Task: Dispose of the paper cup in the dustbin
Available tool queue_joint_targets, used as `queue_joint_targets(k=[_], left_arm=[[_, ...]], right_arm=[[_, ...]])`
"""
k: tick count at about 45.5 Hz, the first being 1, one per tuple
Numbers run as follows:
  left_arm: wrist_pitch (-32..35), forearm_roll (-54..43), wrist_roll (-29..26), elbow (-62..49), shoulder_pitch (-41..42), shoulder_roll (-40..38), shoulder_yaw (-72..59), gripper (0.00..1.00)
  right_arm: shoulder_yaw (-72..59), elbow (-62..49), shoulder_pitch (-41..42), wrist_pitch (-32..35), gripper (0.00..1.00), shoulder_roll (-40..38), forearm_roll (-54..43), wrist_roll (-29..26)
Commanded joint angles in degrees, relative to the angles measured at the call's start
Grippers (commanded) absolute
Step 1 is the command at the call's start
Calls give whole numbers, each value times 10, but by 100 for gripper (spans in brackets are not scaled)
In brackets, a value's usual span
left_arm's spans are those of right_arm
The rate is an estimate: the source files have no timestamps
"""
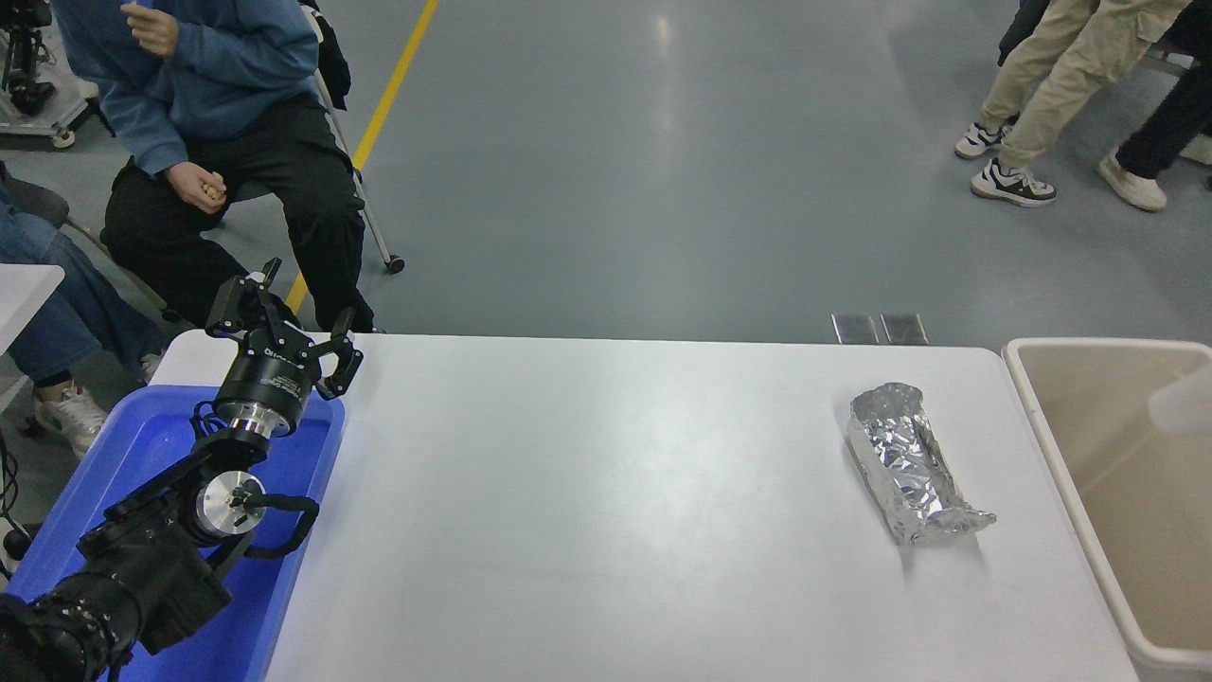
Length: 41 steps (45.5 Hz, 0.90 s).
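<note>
The paper cup shows only as a blurred white shape at the right edge, over the opening of the beige dustbin, which stands against the table's right end. My right gripper is out of view past the right edge, so I cannot see whether it holds the cup. My left arm is parked at the lower left over the blue tray, its gripper open and empty.
A crinkled silver foil bundle lies on the white table left of the dustbin. A blue plastic tray sits at the table's left end. A person sits at the far left; others stand at the far right.
</note>
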Motion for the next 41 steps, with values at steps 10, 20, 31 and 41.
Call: queue_joint_targets(k=[10,20,31,41], left_arm=[[-1,0,0,0,0,-1,1,100],[-1,0,0,-1,0,0,1,100],[0,0,0,-1,0,0,1,100],[0,0,0,-1,0,-1,1,100]], right_arm=[[50,-140,-178,-84,0,133,162,-6],[54,-305,-233,-77,0,239,246,-12],[67,-351,-241,-78,0,289,316,-43],[113,-407,-248,-82,0,351,317,-55]])
